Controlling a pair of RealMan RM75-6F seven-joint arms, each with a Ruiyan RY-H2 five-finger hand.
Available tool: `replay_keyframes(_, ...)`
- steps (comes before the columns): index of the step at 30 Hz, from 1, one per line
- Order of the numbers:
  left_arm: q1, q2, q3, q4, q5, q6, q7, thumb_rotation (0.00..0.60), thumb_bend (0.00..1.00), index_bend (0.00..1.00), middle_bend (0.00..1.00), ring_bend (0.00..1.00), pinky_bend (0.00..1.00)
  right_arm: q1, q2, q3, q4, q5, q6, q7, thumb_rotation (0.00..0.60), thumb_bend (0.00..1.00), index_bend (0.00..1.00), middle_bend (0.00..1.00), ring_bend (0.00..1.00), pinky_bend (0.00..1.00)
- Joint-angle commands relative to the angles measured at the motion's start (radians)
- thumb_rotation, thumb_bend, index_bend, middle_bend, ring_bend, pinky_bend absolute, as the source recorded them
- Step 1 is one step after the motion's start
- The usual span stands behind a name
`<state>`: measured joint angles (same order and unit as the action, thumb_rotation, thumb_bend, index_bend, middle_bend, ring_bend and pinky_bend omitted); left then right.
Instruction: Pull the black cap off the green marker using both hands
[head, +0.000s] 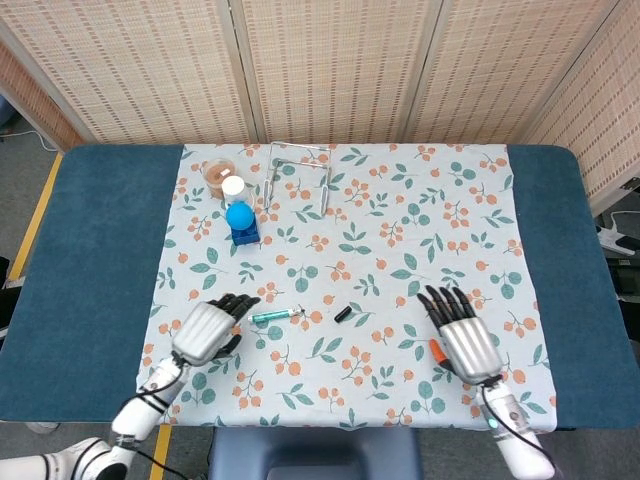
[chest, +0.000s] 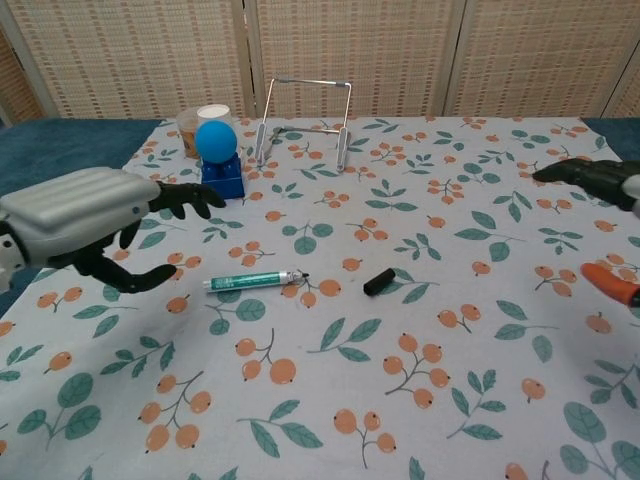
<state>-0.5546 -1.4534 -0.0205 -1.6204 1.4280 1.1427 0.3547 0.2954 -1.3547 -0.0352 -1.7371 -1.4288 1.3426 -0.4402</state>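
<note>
The green marker (head: 273, 316) (chest: 252, 280) lies uncapped on the floral cloth, tip pointing right. The black cap (head: 342, 314) (chest: 377, 282) lies by itself a short way to its right. My left hand (head: 207, 330) (chest: 90, 220) hovers left of the marker with fingers spread and holds nothing. My right hand (head: 463, 338) (chest: 598, 185) is off to the right, far from the cap, fingers apart and empty; in the chest view only its fingertips and orange thumb tip show at the frame edge.
At the back left stand a blue ball on a blue block (head: 240, 222) (chest: 219, 153), a white-lidded jar (head: 233, 188) and a brown cup (head: 215, 172). A wire stand (head: 298, 170) (chest: 306, 118) sits behind the middle. The blue table (head: 90, 250) extends past the cloth.
</note>
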Motion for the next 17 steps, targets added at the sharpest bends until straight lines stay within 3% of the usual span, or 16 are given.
replay_keyframes(1, 0.203, 0.262, 0.168, -0.014, 0.119, 0.170, -0.408, 0.600, 0.38, 0.06, 0.06, 0.06, 0.31, -0.133, 0.171, -0.101, -0.038, -0.073, 0.147, 0.048, 0.600, 0.30, 0.00, 0.00, 0.00, 0.00)
replay_keyframes(5, 0.324, 0.245, 0.179, 0.113, 0.099, 0.306, -0.504, 0.600, 0.37, 0.05, 0.02, 0.02, 0.23, -0.208, 0.222, -0.128, 0.016, -0.121, 0.245, 0.156, 0.600, 0.27, 0.00, 0.00, 0.00, 0.00)
replay_keyframes(10, 0.363, 0.222, 0.154, 0.213, 0.175, 0.421, -0.564, 0.600, 0.37, 0.03, 0.01, 0.00, 0.22, -0.252, 0.241, -0.123, 0.052, -0.162, 0.304, 0.236, 0.600, 0.25, 0.00, 0.00, 0.00, 0.00)
replay_keyframes(17, 0.384, 0.221, 0.161, 0.226, 0.245, 0.462, -0.561, 0.600, 0.37, 0.02, 0.01, 0.00, 0.22, -0.290, 0.275, -0.125, 0.026, -0.221, 0.345, 0.262, 0.600, 0.25, 0.00, 0.00, 0.00, 0.00)
